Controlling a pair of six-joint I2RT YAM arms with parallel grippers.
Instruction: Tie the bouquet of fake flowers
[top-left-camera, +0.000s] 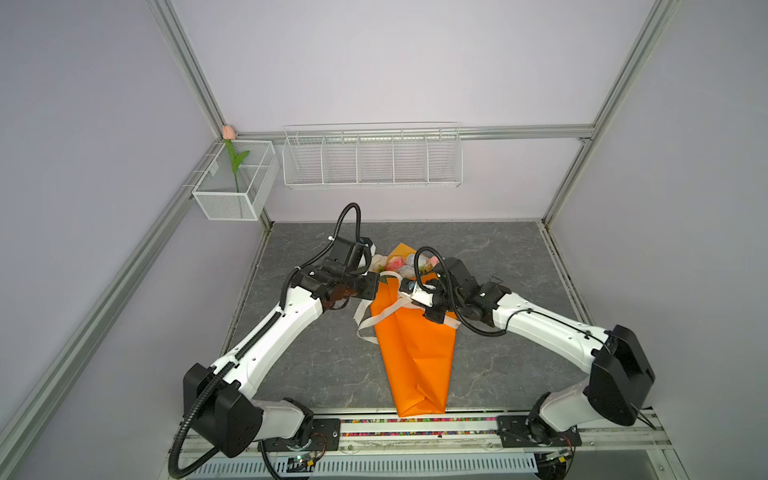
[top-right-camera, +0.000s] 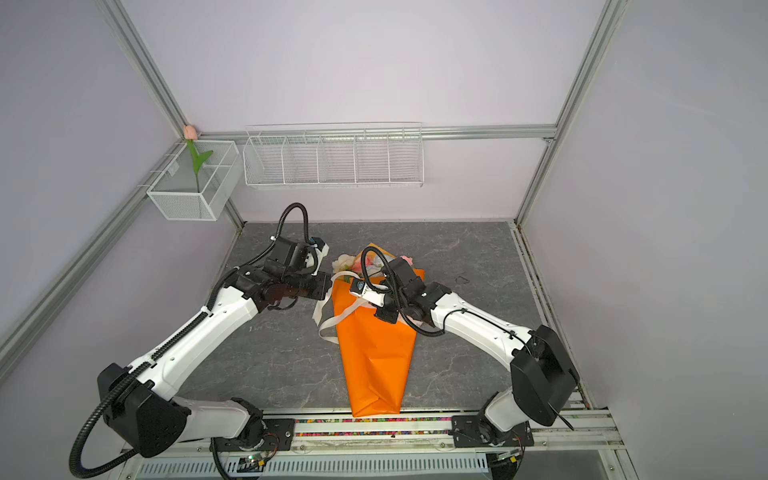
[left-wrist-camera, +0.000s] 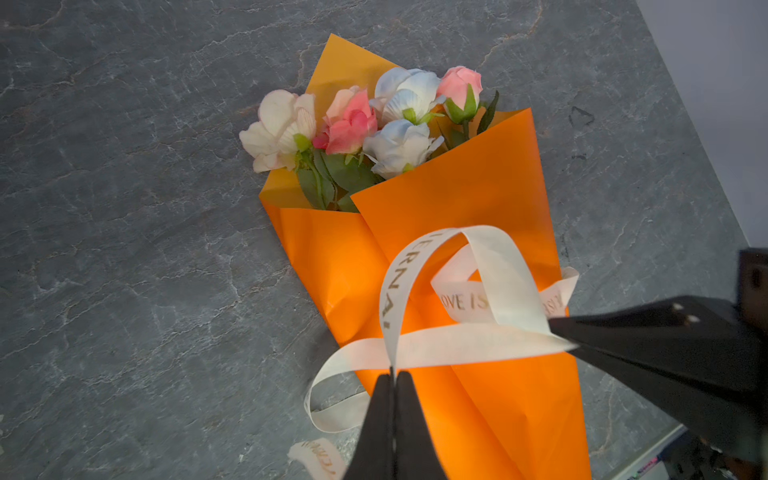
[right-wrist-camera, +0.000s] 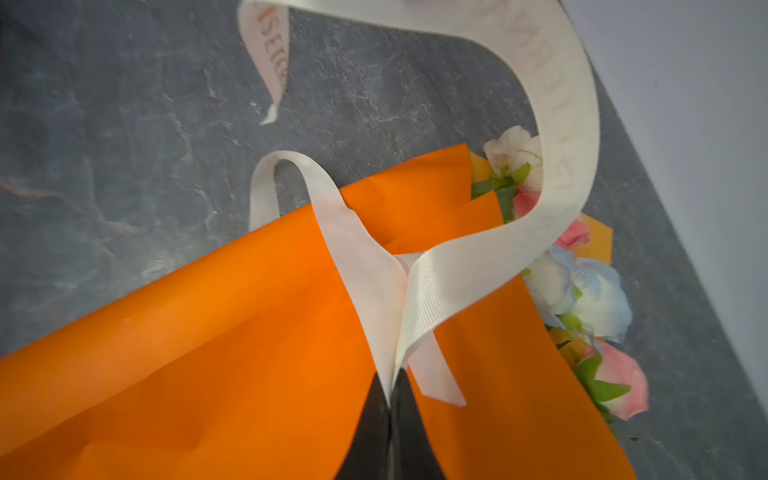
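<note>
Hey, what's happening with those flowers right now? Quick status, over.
Left gripper shut on ribbon. Right gripper shut on ribbon too. Bouquet lying wrapped in orange paper, ribbon crossed over it, slack. Nothing seen in the way.

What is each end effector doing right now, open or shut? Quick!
The left end effector is closed on the cream printed fabric ribbon.
The right end effector is closed on the same ribbon.
</note>
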